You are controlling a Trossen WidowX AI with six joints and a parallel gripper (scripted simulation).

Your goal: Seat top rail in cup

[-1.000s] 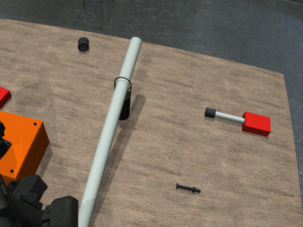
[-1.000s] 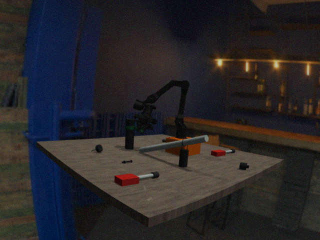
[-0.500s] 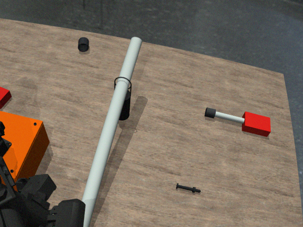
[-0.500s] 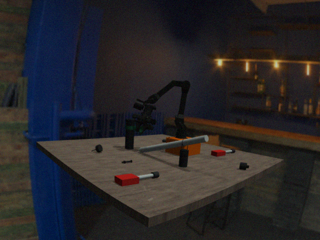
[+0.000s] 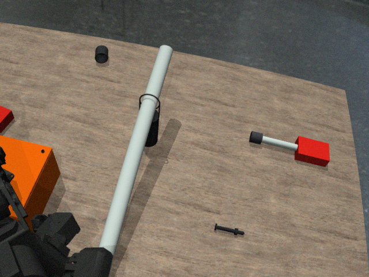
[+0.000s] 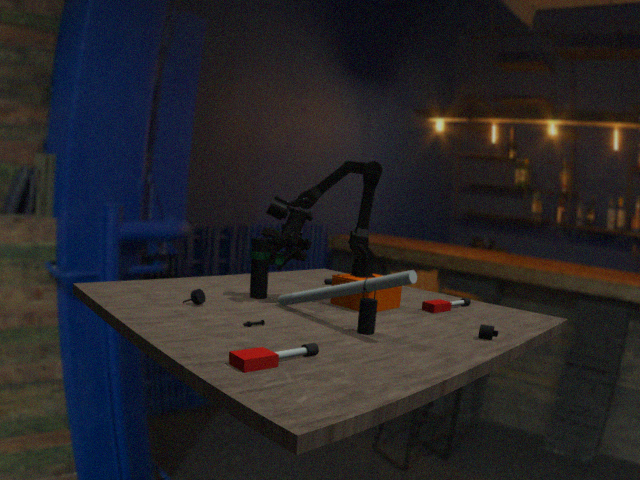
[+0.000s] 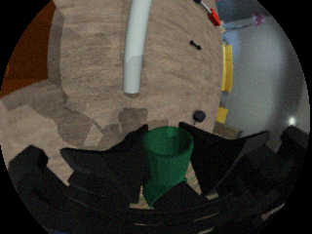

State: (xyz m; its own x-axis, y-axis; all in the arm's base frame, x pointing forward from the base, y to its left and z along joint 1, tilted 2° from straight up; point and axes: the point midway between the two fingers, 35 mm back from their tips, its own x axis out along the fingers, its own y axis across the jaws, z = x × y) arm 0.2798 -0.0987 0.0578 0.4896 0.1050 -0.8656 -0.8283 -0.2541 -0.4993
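Observation:
The pale rail slopes down from its far end through the wire loop cap on the short black post. Its cut end is low, outside the green rail-end cup, with a gap between them. The cup hangs on the green brace band high on the big black post. My gripper is shut on the cup, a finger on each side, clear of the rail. In the top view its fingers are out of view.
An orange box stands under the arm's base. Red blocks with capped rods, a black bolt and loose dark caps lie on the table.

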